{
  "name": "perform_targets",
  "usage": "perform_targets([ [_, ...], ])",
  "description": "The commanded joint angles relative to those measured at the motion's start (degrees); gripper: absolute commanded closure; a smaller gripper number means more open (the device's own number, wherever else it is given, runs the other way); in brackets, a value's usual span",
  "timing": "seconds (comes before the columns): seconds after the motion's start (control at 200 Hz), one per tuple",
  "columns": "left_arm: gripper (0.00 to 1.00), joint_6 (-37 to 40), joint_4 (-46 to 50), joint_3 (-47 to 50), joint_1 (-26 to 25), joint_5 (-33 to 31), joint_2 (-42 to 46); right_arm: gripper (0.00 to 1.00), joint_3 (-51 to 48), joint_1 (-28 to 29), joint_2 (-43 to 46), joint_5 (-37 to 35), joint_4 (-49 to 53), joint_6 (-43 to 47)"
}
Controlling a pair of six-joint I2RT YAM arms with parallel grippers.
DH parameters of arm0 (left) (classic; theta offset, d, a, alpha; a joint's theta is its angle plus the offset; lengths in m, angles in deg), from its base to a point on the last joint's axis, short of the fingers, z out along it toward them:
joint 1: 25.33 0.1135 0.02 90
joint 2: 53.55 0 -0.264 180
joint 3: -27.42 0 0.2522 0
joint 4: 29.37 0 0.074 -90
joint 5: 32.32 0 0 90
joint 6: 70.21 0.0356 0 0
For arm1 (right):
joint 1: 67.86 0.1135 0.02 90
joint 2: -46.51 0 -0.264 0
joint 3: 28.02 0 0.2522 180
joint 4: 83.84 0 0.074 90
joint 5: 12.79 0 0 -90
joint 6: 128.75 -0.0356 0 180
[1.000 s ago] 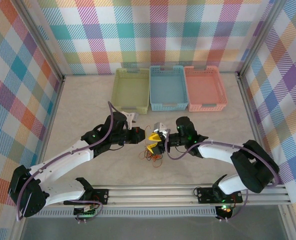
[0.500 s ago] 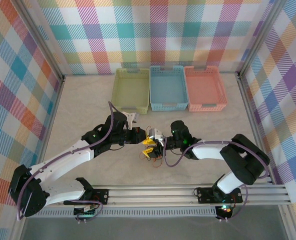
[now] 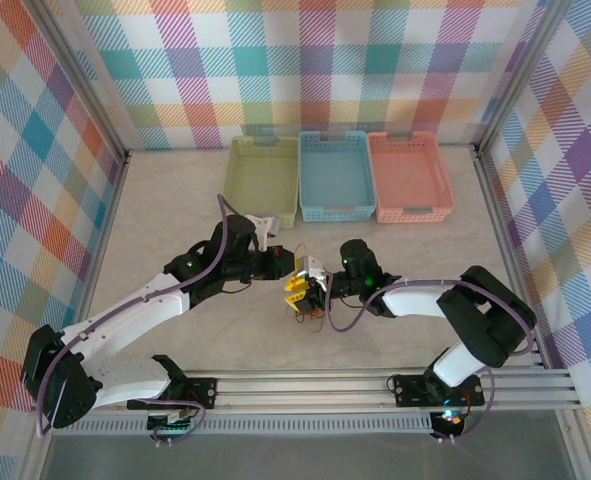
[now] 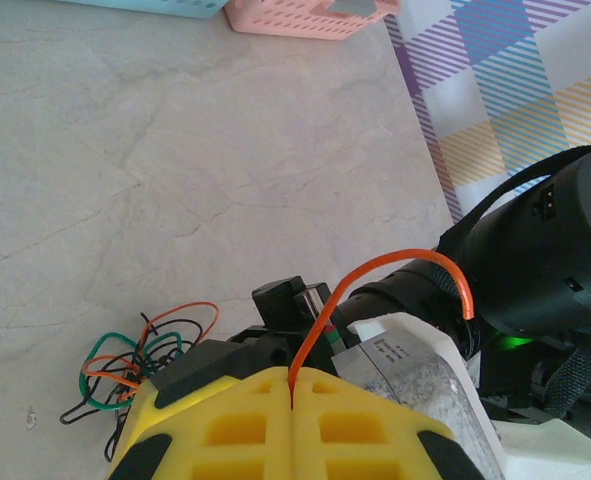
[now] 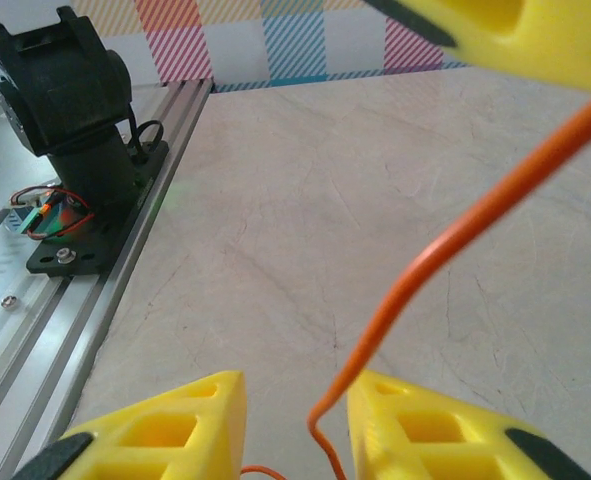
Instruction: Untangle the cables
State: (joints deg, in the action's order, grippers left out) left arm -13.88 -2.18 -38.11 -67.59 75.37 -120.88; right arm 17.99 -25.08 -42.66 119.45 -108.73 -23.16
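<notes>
left gripper (image 4: 291, 392): clenched on an orange cable (image 4: 395, 262) | right gripper (image 5: 295, 398): jaws stood parted; an orange strand ran between them, unpinched | cables (image 4: 140, 365): lay tangled near the middle of the table (image 3: 165, 210), beside both grippers

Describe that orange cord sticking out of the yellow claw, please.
The orange cord is thin and smooth, and looks like plastic-coated wire. The left claw is shut on it. It rises from the fingertip seam in a stiff arch, clear of the table. From the right wrist, it slants down between the fingers of the open right claw, passing close to one finger and bending in a small kink.
</notes>
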Motion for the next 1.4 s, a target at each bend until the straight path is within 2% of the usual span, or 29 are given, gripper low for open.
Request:
perform_targets([
  [0.0,1.00,-0.67,-2.84,-3.35,-0.63,2.76,-0.36,0.69,1.38,0.65,-0.41,0.18,0.06,1.15],
  [0.26,1.00,-2.99,-4.20,-5.05,-0.72,5.70,-0.63,0.72,2.16,0.73,-0.78,-1.12,1.45,0.92],
  [0.63,1.00,-3.15,-1.02,-9.95,-0.64,7.07,1.68,0.75,2.71,0.71,-1.19,-1.49,2.09,1.22],
  [1.395,1.00,-2.91,1.99,-13.82,-0.72,4.24,6.03,0.77,3.40,0.72,-1.49,-2.10,5.26,1.63],
])
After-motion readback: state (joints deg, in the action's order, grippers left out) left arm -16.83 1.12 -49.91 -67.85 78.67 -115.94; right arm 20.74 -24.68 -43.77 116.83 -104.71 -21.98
